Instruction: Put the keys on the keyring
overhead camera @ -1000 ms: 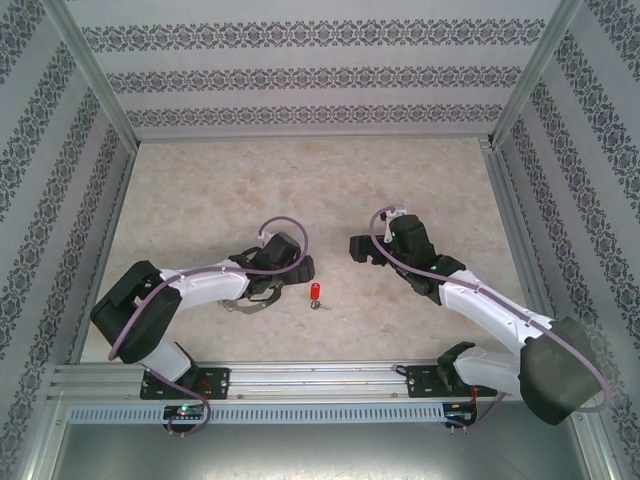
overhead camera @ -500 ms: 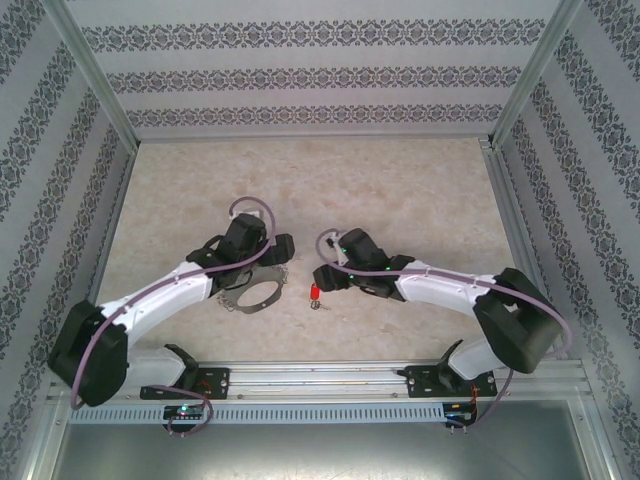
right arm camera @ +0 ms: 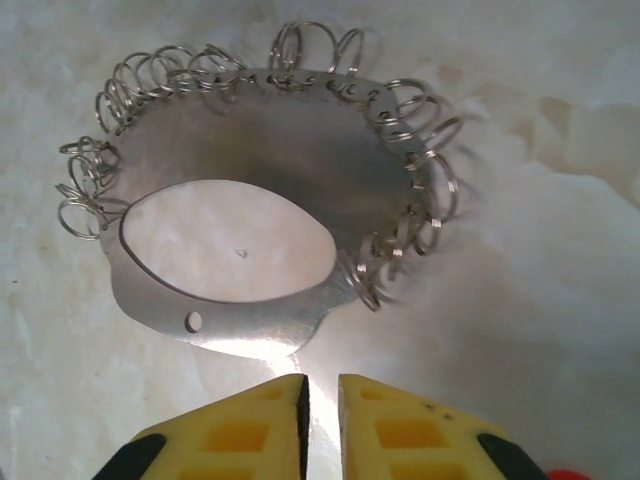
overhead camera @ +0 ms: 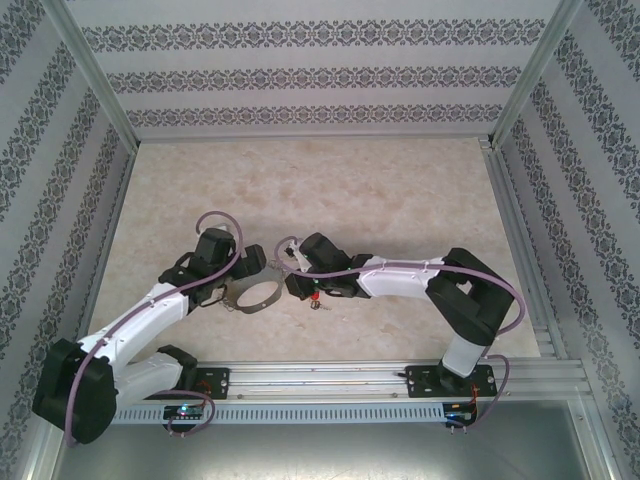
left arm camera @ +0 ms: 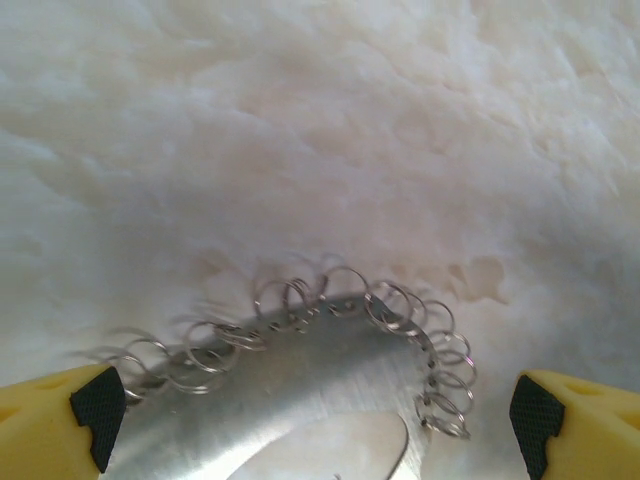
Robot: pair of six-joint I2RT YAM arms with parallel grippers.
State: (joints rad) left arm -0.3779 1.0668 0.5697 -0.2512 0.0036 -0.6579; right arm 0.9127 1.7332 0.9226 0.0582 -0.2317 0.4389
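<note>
Keyring (right arm camera: 290,150) is seen flat on the tabletop (right arm camera: 540,260), just ahead of the right claw (right arm camera: 320,420), whose yellow fingers are pressed nearly together with nothing pinched. The left claw (left arm camera: 315,415) is spread wide, with the keyring's fringed edge by its tips; contact cannot be told. The key (overhead camera: 316,291) is placed just right of the keyring, beside the right claw, and is cut to a red sliver in the right wrist view. The keyring's near half is cropped in the left wrist view.

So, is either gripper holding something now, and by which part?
Nothing is held. The left gripper is wide open by the keyring, and whether it touches it cannot be told; the right gripper is nearly shut on nothing.
</note>
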